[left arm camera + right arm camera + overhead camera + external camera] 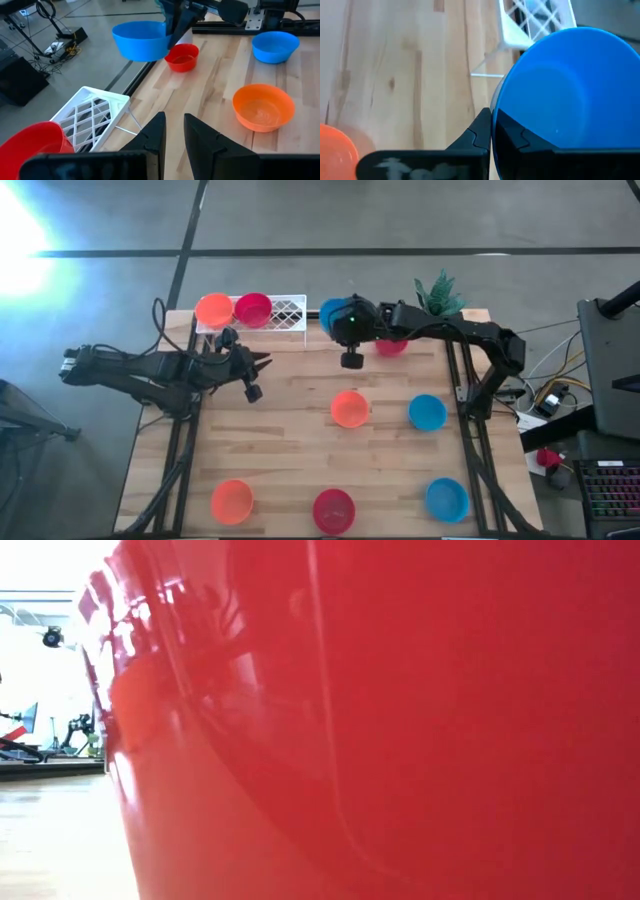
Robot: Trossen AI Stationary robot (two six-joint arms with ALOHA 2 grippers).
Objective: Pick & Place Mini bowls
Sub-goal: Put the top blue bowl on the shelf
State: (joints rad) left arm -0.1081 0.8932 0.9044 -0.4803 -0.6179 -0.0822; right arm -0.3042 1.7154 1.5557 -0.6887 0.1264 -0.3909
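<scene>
Blue mini bowl (570, 95), smooth glossy plastic, round, hangs pinched by its rim in the right gripper (338, 320), fingers closed thin on the wall. It is held at about 12 o'clock above the table (300, 440), just beside the right end of the white wire-mesh rack (285, 311). The rack holds an orange bowl (213, 309) and a crimson bowl (252, 308). A small red bowl (392, 346) is on the wood near the right arm. Centre: orange bowl (349, 409), blue bowl (427, 412) at 3 o'clock of it. Near edge at 6 o'clock: orange (231, 501), red (333, 509), blue (446, 499). Light wood plank top.

Right arm reaches in from 2 o'clock, elbow bent. Left gripper (255, 366) stretches level from 9 o'clock, fingers a narrow gap apart, holding nothing. Green plant (438, 293) at the far right edge.
</scene>
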